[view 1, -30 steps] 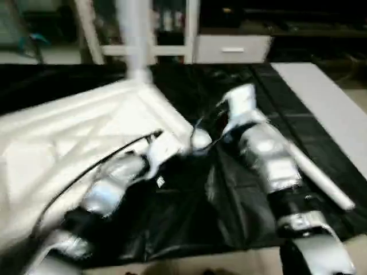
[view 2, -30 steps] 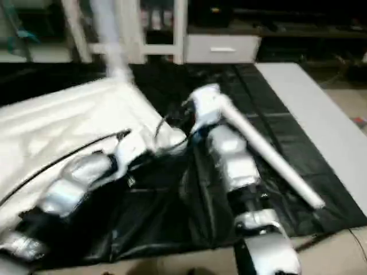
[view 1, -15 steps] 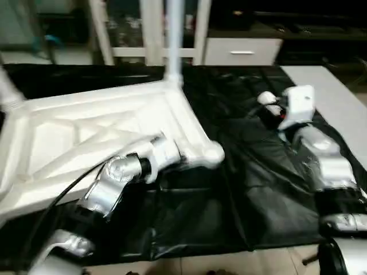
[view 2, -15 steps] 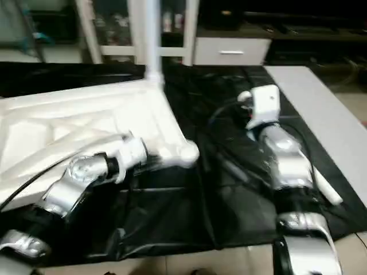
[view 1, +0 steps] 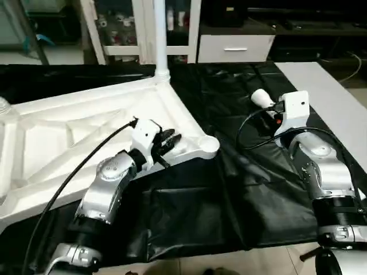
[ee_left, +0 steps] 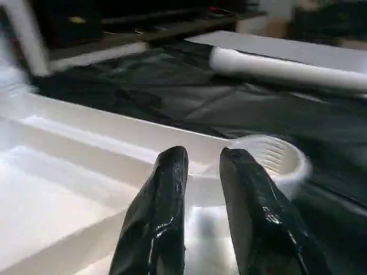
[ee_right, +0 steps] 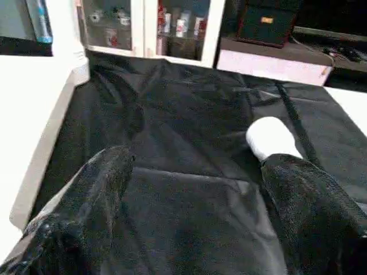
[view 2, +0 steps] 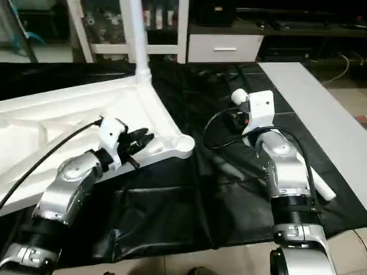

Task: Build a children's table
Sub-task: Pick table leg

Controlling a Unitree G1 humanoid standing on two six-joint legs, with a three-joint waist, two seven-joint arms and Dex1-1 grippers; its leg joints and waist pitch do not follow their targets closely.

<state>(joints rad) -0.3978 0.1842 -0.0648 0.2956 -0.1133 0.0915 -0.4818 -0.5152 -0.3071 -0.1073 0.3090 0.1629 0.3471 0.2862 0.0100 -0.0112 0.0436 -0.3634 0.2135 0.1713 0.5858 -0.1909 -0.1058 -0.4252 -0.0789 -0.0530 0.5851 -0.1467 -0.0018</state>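
Roughly midway, by the look of things. Left eye view: tabletop (view 1: 74, 137) lying underside up across the left half of the frame on the black-covered surface (view 1: 229, 200), ribs showing. Upright leg (view 1: 160, 34) seated in the far corner at upper centre, its top cut off by the frame. What may be a second leg's base (view 1: 3, 107) clipped by the left edge, too little visible to be sure. Near corner socket (view 1: 206, 146) at frame centre empty. Left claw (view 1: 171, 141) poised over the rim just beside that socket. Right forearm (view 1: 318, 166) at right, its wrist housing hiding the fingers.

Right eye view: loose leg (view 2: 323, 188) lying on the surface under that forearm, mostly covered, both ends peeking out.

Left wrist view: black fingers (ee_left: 163, 195) narrowly parted, pinching nothing, above the rim with the empty socket just beyond.

Right wrist view: right claw (ee_right: 195, 166) spread wide and empty, the loose leg's rounded end near the right-hand finger at centre right.

Left to do, on this evidence: pick up the loose leg and seat it in the empty socket. Fate of the remaining corners impossible to judge, being out of frame.
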